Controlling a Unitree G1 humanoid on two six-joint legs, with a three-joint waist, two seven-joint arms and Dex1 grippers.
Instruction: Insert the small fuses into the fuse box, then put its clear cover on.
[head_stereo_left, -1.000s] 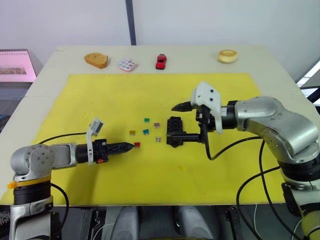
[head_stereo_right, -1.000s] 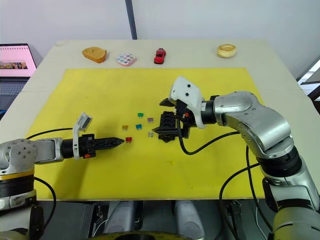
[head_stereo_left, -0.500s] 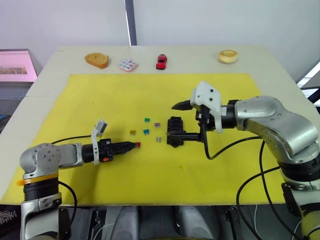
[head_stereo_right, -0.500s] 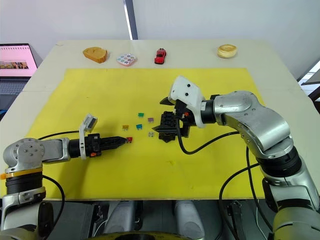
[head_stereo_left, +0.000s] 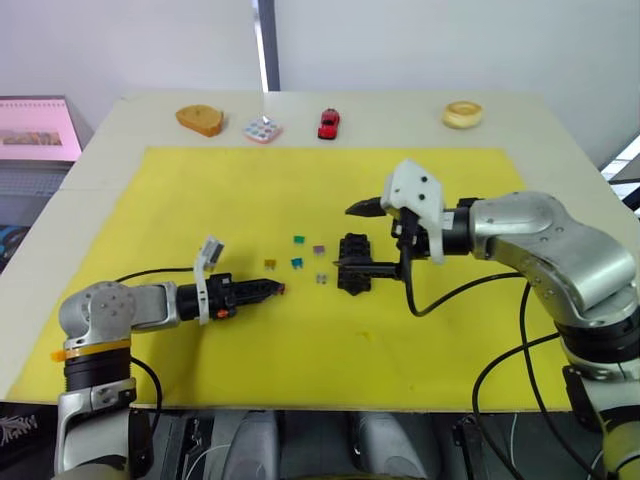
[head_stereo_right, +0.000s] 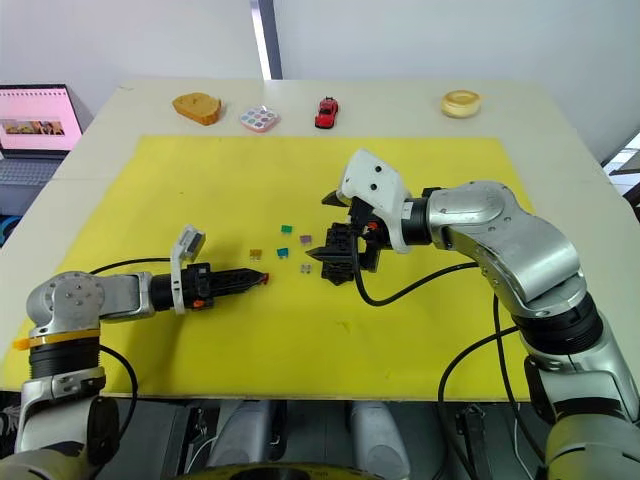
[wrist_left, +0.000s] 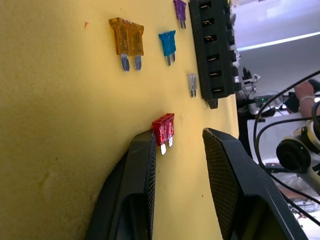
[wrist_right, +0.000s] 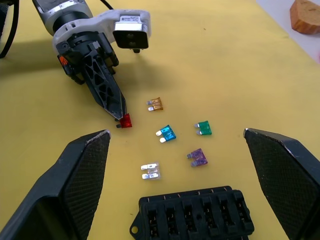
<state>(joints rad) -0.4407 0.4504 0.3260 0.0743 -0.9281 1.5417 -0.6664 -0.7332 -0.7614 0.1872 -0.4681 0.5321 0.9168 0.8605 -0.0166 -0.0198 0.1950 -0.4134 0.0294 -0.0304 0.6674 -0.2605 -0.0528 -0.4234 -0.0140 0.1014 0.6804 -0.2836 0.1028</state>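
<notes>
Red fuse (wrist_left: 163, 129) flat on yellow mat (head_stereo_left: 200, 200), prongs toward left gripper (wrist_left: 177, 145) — fingers apart, one touching; right gripper (wrist_right: 175, 145) wide over fuse box (wrist_right: 192, 216).

Pale table (head_stereo_left: 560, 130); yellow mat (head_stereo_left: 200, 190); white wall (head_stereo_left: 420, 40)

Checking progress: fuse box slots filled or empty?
Empty. The fuse box shows bare slots; the fuses, including the red fuse, lie loose on the yellow mat.
</notes>
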